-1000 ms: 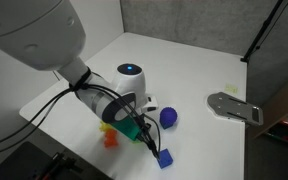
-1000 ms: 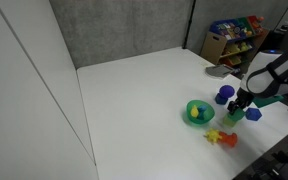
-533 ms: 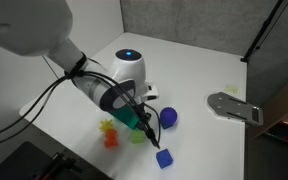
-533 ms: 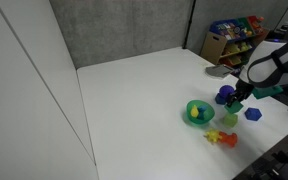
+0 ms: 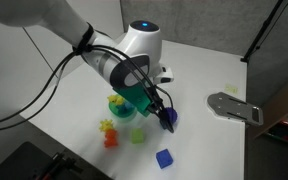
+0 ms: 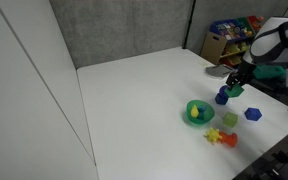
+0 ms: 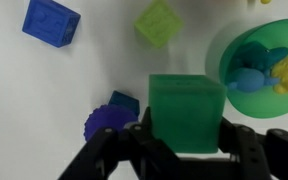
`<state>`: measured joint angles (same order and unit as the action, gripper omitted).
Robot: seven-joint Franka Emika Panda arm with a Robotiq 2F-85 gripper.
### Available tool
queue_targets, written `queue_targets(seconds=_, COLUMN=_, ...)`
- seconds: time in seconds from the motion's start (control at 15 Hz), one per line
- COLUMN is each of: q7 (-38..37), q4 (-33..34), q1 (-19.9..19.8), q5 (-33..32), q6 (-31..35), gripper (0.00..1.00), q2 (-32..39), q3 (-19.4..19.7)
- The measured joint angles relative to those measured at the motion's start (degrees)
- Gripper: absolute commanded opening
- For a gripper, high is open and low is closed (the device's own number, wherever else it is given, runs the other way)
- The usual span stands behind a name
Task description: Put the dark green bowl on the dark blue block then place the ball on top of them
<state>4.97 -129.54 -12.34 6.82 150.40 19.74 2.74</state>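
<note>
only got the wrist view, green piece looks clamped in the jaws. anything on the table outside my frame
observer: yes, red and yellow toy pieces lie close to the yellow-green cube.
operator: ok, green piece is near the ball, anything past it
observer: a flat grey metal plate lies at the edge of the table beyond the ball.
operator: and off the table
observer: a shelf of colourful packs stands past the far corner.
</note>
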Motion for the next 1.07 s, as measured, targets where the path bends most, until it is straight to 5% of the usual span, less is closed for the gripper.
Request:
queue_targets(seconds=0.47, q7=-0.01, q4=8.85, q1=-2.61, q5=2.69, q6=-7.51, gripper=0.28, q2=0.97, q3=3.45)
queue_targets(seconds=1.07, q7=-0.28, q4=18.91, q1=-7.71, q5=5.03, q6=-8.04, gripper=0.28, q2=9.41, q3=6.23)
